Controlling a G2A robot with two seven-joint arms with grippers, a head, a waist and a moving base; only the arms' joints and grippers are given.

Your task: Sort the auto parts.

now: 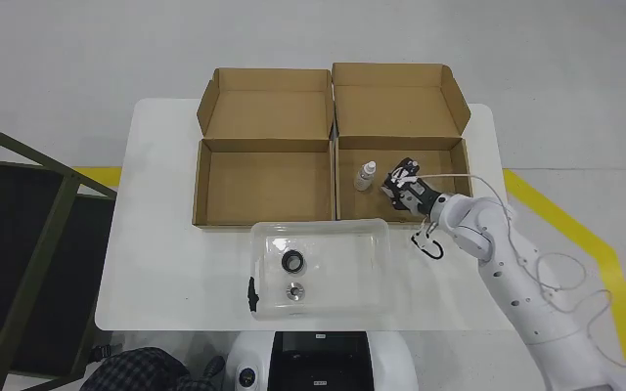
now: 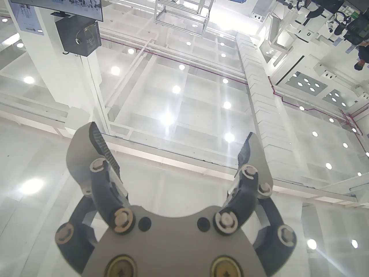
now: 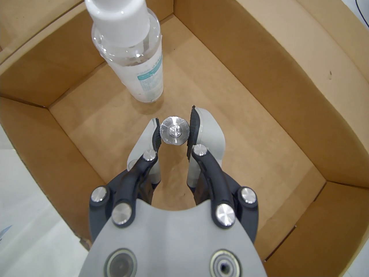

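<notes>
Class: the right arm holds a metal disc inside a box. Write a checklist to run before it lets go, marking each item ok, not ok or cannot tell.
1. The disc pinched between the right gripper's fingers: ok.
2. That gripper inside the right box: ok.
3. The disc apart from the bottle: ok.
4. The disc resting on the box floor: cannot tell.
5. The left gripper open, pointing up away from the table: ok.
6. The bin emptied: not ok, ring and metal part inside.
</notes>
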